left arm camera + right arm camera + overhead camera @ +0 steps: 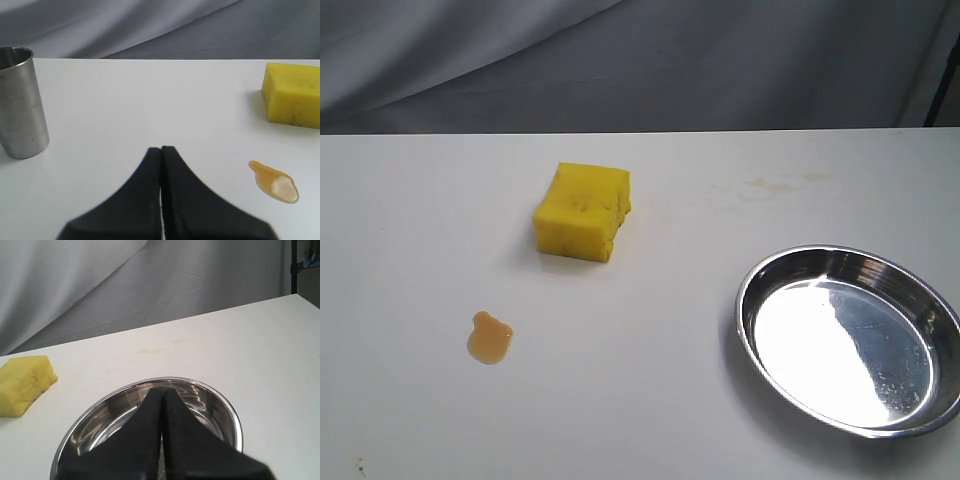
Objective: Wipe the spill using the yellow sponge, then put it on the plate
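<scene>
Here the spill lies near the left pincer.

Reads as a robot lab test cell, not a kitchen or a home. Plain white bench with a matte top. Grey cloth backdrop hangs in loose folds along the far edge and screens off the room. Dark stand pole shows past it, far right. A few props sit well apart: yellow sponge, steel plate, steel cup, one small amber spill. Faint brownish stains on the far right of the bench. Wrist cameras look out over a black left tool and right tool.
</scene>
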